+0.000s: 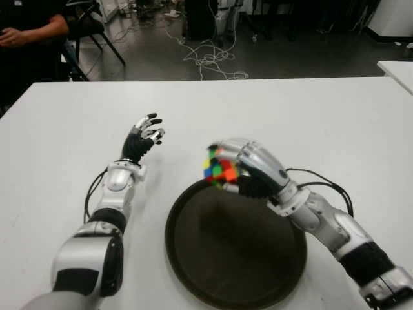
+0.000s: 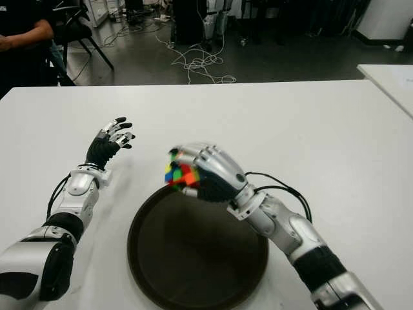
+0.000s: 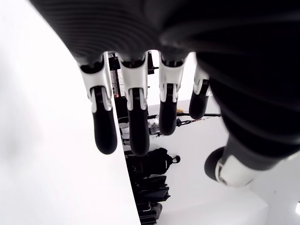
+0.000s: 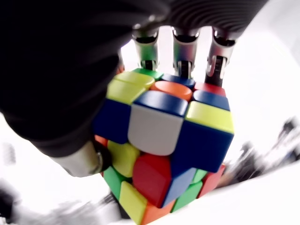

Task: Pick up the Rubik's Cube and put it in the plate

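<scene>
right hand (image 1: 248, 173) grips scrambled multicoloured Rubik's Cube (image 1: 219, 169) | above plate (image 1: 193, 258) rim | left hand (image 1: 143, 139) loosely spread

Right robot hand (image 1: 248, 169) was raised, forearm angled in from the right, fingers (image 4: 182, 55) curled closed in a grasp. Left robot hand (image 1: 143, 139) extended forward, fingers (image 3: 133, 124) spread and relaxed, holding nothing.

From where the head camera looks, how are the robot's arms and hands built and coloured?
Both arms have silver shells with black joints and black cables at the forearms. The left hand has white fingers with black tips; the right hand has silver metallic fingers.
</scene>
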Motion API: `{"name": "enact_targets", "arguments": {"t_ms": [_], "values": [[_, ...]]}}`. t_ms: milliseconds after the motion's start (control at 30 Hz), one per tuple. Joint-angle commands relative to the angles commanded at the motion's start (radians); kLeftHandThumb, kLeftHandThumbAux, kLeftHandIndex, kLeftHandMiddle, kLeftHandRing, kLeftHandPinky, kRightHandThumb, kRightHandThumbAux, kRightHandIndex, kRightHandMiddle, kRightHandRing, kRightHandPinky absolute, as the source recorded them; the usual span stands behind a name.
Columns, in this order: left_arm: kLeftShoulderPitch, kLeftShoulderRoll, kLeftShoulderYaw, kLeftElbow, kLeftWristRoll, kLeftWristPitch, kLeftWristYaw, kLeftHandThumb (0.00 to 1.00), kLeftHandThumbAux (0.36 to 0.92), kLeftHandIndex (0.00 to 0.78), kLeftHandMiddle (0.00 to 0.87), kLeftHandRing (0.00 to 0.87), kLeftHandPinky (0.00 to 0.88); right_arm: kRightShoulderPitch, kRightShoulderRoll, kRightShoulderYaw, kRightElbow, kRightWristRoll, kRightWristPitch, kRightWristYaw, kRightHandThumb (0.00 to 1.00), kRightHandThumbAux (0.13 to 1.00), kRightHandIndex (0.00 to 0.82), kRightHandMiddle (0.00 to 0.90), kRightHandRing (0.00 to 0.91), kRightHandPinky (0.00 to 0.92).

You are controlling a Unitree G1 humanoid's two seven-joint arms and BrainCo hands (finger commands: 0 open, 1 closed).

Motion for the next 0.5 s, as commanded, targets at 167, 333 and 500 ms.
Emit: {"name": "enact_targets", "arguments": {"t_ms": [167, 333, 500], "values": [[-0.002, -0.001, 0.006, 0.002, -0.006, 0.006, -0.004, 0.198, 0.658, 0.167, 0.222, 0.301, 0.391, 0.029, 0.006, 0.005, -0.036, 0.060, -0.024, 0.084, 0.693, 0.735, 0.418, 0.597, 0.633, 0.669], [-0.002, -0.001, 0.008, 0.002, -0.010, 0.008, -0.009, 0.214, 0.678, 0.161, 0.216, 0.296, 0.391, 0.041, 0.014, 0.018, -0.028, 0.137, -0.051, 0.159, 0.693, 0.734, 0.418, 0.612, 0.651, 0.684], [-0.002, -0.001, 0.008, 0.001, -0.010, 0.008, -0.010, 0.226, 0.686, 0.159, 0.213, 0.295, 0.393, 0.040, 0.017, 0.022, -0.026, 0.233, -0.051, 0.267, 0.692, 0.734, 0.419, 0.615, 0.653, 0.680]]}}
